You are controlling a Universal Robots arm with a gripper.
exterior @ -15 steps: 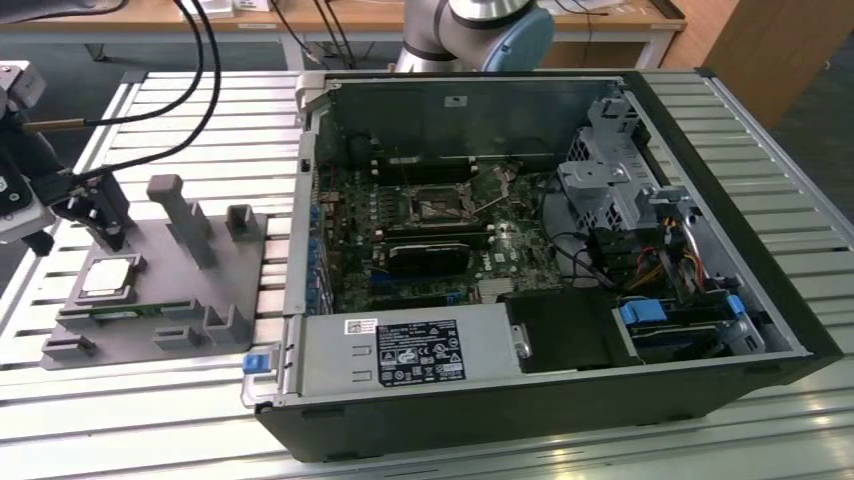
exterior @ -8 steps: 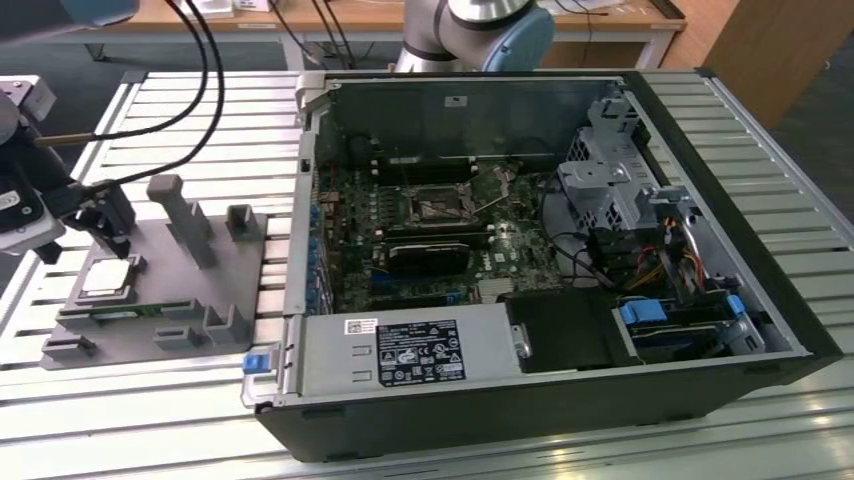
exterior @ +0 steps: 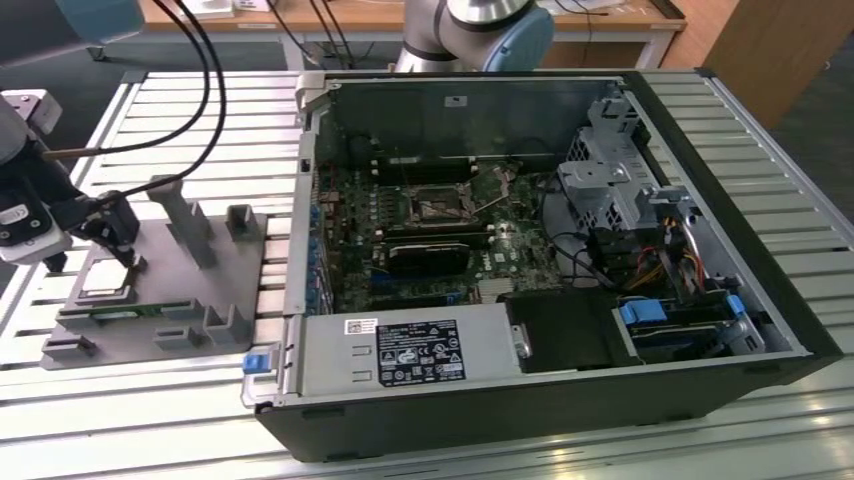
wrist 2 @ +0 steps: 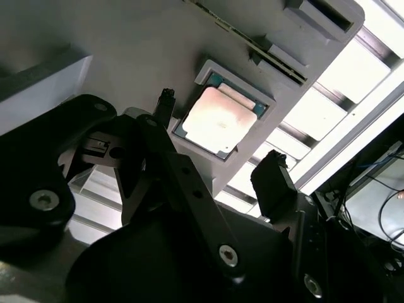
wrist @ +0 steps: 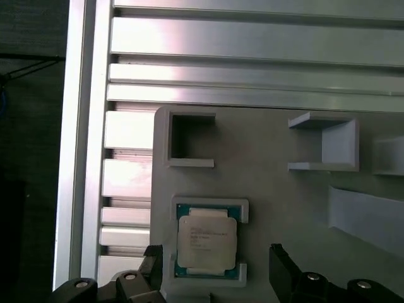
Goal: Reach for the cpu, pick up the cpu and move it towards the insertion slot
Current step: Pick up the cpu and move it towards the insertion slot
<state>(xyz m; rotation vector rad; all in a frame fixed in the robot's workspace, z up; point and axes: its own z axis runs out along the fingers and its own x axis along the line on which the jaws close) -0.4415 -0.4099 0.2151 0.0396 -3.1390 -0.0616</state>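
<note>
First wrist view: gripper [wrist: 216, 255] wide apart around the cpu [wrist: 207, 238]

In the first wrist view the gripper [wrist: 214, 252] is cut off by the picture's edge (its body lies out of frame). In the exterior view the arm [exterior: 34, 190] is cropped at the exterior view's left, and the cpu [exterior: 104, 293] is shown too small for detail. In the second wrist view the gray fixture plate [wrist 2: 126, 38] is partly hidden behind the gripper.
</note>
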